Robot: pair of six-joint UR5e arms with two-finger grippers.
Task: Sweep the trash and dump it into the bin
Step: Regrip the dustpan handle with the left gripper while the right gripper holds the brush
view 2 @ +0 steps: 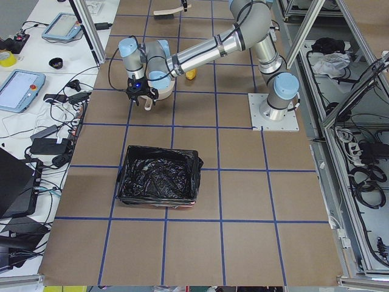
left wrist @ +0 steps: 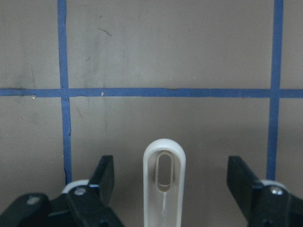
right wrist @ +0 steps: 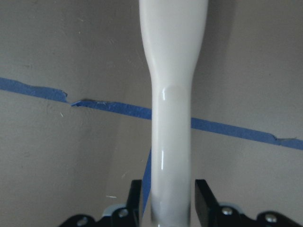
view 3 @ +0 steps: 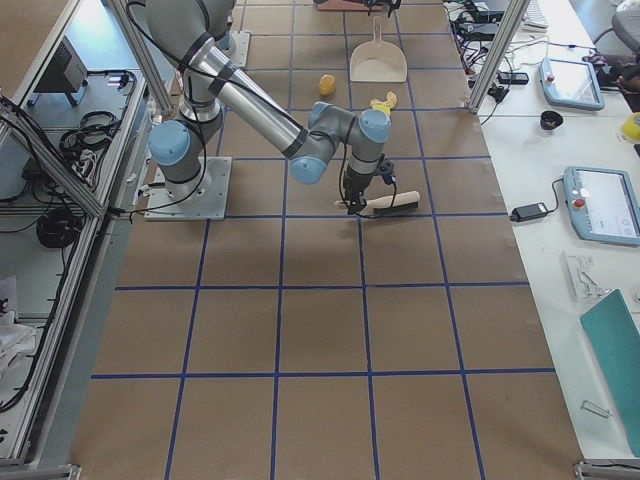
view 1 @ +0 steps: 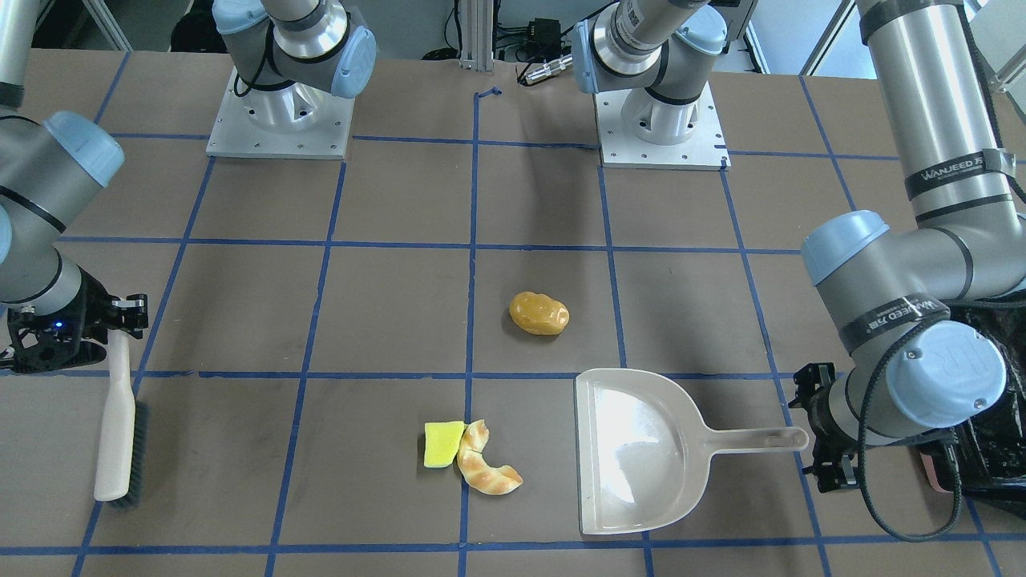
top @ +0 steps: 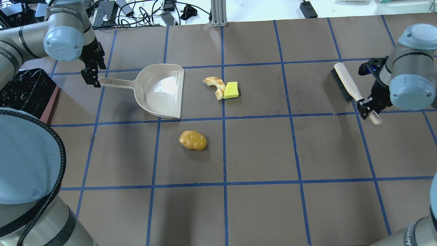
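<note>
While the left claw [left wrist: 171, 177] stands spread astride the handle of the beige plastic dustpan [top: 160, 92], the right claw [right wrist: 165, 196] is closing on the white-handled brush [top: 344, 82]. Advise centring, then closing squarely. Glossy golden-brown roll [top: 193, 140], tan croissant [top: 215, 86] and yellow sponge square [top: 231, 90] lie unswept on the table [top: 259, 150]; the black-lined pink bin [view 2: 155, 199] sits beside the left arm.

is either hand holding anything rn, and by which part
The right hand is still closing on the brush, by its handle near the end. The left hand holds nothing: it is open around the tip of the dustpan handle.

the bin [top: 29, 89] runs off the overhead view's left edge.
</note>
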